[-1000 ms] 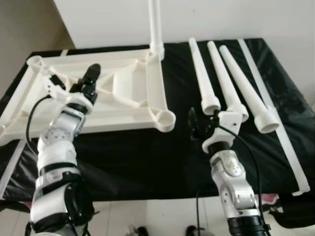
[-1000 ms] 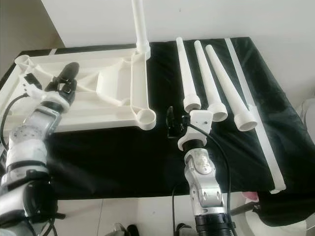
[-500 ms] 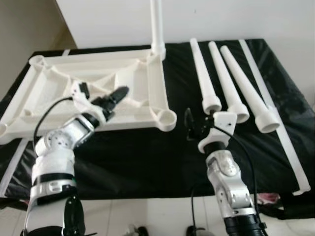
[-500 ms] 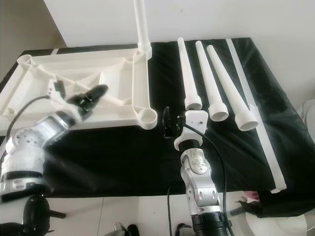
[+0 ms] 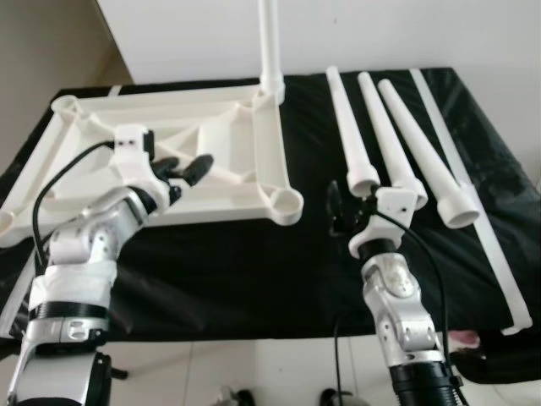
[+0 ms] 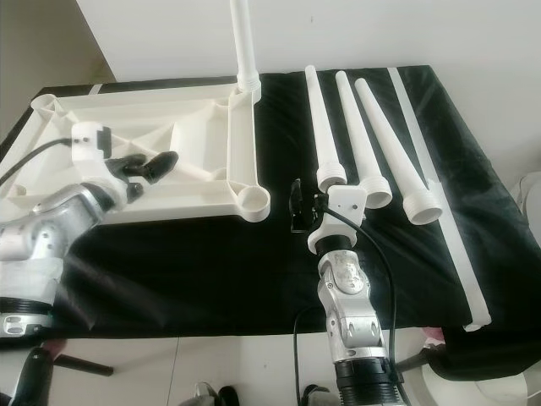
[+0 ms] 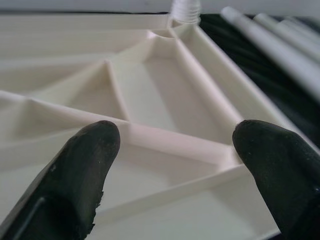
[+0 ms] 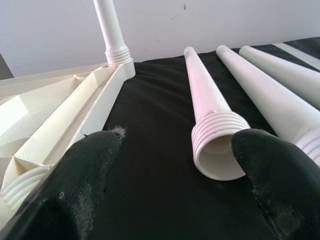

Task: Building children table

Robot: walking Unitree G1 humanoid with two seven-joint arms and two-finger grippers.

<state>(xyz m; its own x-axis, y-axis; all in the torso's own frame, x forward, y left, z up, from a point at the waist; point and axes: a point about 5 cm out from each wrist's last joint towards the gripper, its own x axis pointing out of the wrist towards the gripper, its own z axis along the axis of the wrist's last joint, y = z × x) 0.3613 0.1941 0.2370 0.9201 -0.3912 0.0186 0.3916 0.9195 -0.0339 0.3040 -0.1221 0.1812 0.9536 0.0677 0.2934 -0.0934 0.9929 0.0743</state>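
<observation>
Both jaws open: left gripper (image 5: 196,166) over ribbed white tabletop (image 5: 245,127), right gripper (image 5: 335,205) near tapered threaded leg (image 5: 348,135)

One upturned white ribbed plastic tabletop (image 5: 245,161), one upright screwed-in white leg (image 5: 269,46), three loose white tapered legs (image 5: 348,127), one black cloth (image 5: 254,262)

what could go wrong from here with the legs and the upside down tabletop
The right tool is open just short of the nearest loose leg; a skewed approach could nudge the round leg so it rolls into the two beside it. The left tool hovers open over the tabletop; pressing on its ribs might shift the frame and tilt the one upright leg screwed into its far corner.
</observation>
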